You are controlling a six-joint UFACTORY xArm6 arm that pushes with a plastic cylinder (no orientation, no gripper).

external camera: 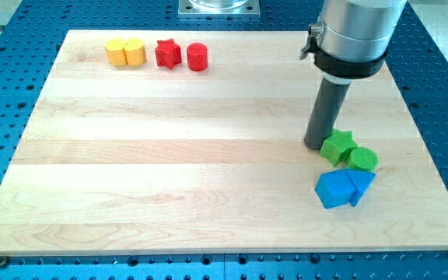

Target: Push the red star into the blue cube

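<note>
The red star lies near the view's top left, between a yellow block pair and a red cylinder. The blue cube lies at the lower right, touching a second blue block on its right. My tip rests on the board at the right, just left of a green star and above the blue cube. It is far from the red star.
Two yellow blocks sit side by side left of the red star. A green cylinder lies right of the green star, just above the blue blocks. The wooden board sits on a blue perforated table.
</note>
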